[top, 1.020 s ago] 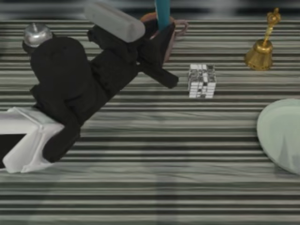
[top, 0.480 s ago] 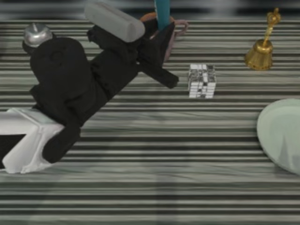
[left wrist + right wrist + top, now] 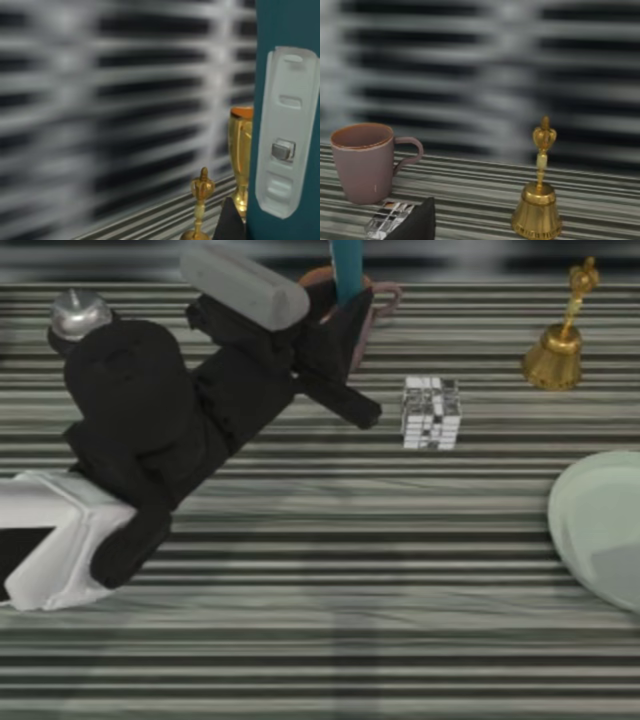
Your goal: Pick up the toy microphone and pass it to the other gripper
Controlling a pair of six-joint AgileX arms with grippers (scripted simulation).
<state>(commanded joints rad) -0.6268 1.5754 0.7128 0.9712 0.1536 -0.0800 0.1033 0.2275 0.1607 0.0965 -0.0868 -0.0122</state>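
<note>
The toy microphone (image 3: 347, 268) stands upright at the back of the table, a teal-blue stick in the top view. Its head does not show. My left gripper (image 3: 345, 332) is shut on its handle, just in front of the mug. In the left wrist view the teal handle (image 3: 280, 100) with its white switch strip (image 3: 287, 130) fills the side, with one black fingertip (image 3: 231, 222) against it. My right arm is out of the top view. One of its black fingertips (image 3: 417, 222) shows far off to one side, holding nothing.
A pink-brown mug (image 3: 378, 295) stands right behind the left gripper. A mirrored cube (image 3: 431, 412) lies mid-table. The gold bell with a figurine handle (image 3: 556, 350) is at the back right, and a silver call bell (image 3: 80, 312) at the back left.
My left arm, with the microphone, has barely shifted. The shadow on the pale plate at the right edge has altered slightly.
</note>
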